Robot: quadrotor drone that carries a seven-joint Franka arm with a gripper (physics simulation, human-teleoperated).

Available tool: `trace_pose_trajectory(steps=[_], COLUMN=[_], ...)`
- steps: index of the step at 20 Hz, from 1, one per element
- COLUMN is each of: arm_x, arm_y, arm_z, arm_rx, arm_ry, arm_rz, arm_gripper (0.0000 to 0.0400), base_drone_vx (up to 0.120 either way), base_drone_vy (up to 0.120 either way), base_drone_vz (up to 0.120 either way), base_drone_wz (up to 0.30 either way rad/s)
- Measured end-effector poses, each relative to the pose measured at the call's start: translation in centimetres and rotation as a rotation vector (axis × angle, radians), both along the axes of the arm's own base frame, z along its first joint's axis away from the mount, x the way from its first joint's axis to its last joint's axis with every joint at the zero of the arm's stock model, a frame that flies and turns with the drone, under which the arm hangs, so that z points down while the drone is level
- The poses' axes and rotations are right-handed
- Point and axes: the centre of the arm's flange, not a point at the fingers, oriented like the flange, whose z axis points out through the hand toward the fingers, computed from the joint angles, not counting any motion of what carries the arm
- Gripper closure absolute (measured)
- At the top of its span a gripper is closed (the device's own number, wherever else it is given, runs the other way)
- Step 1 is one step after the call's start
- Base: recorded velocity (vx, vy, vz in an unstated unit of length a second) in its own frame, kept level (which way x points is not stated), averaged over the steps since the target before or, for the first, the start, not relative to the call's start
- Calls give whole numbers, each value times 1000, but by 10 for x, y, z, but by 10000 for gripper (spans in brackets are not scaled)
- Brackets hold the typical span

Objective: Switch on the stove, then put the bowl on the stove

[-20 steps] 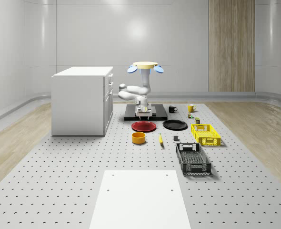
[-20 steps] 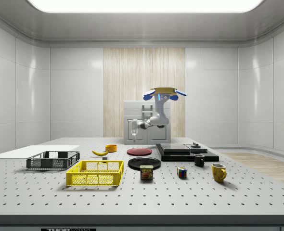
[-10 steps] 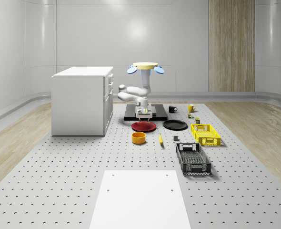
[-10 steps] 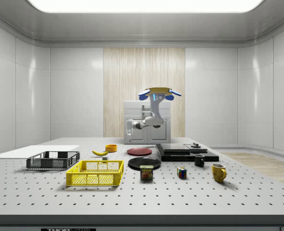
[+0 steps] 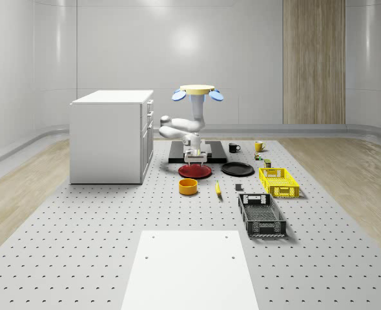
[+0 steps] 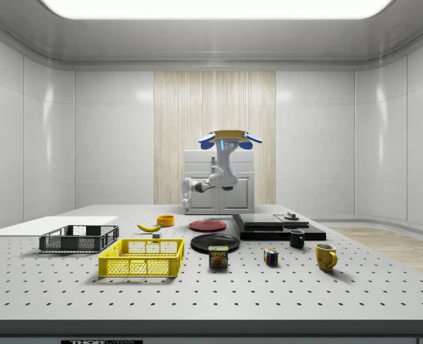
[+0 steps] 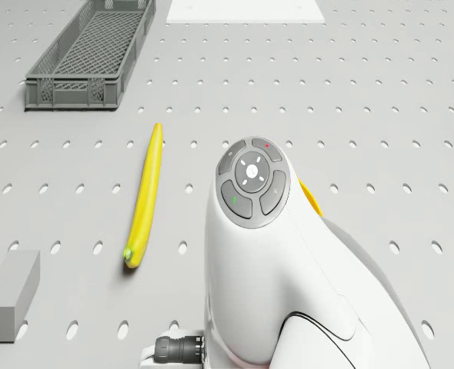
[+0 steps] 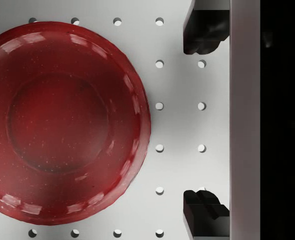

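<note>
While the orange bowl (image 5: 188, 186) sits on the tabletop (image 5: 81, 245) apart from the stove (image 5: 213, 155), nothing is holding it; it lies just in front of the red plate (image 5: 195, 171) in the whole-scene view, with the banana (image 5: 217, 188) a little to that view's right. The stove, a flat black slab, lies behind the red plate and the black plate (image 5: 237, 169), beside the white cabinet (image 5: 112, 135). The drone (image 5: 197, 92) hovers above the stove's front edge, its arm bent down so that the hand (image 5: 194, 157) hangs over the gap between red plate and orange bowl. In the wrist view the hand (image 8: 203, 120) is spread wide and holds nothing, its dark fingertips (image 8: 202, 32) set apart over bare tabletop between the red plate's rim and the orange bowl.
</note>
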Motion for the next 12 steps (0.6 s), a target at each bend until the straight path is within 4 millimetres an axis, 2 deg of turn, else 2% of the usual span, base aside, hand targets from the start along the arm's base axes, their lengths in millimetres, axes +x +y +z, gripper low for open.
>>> trace_pose_trajectory(steps=[10, 12], arm_x=[0, 0], arm_y=[0, 0], arm_z=[0, 0], arm_rx=[0, 0], arm_ry=[0, 0], arm_rz=[0, 0], arm_gripper=[0, 0], base_drone_vx=[120, 120], base_drone_vy=[0, 80], base_drone_vz=[0, 0], base_drone_wz=[0, 0])
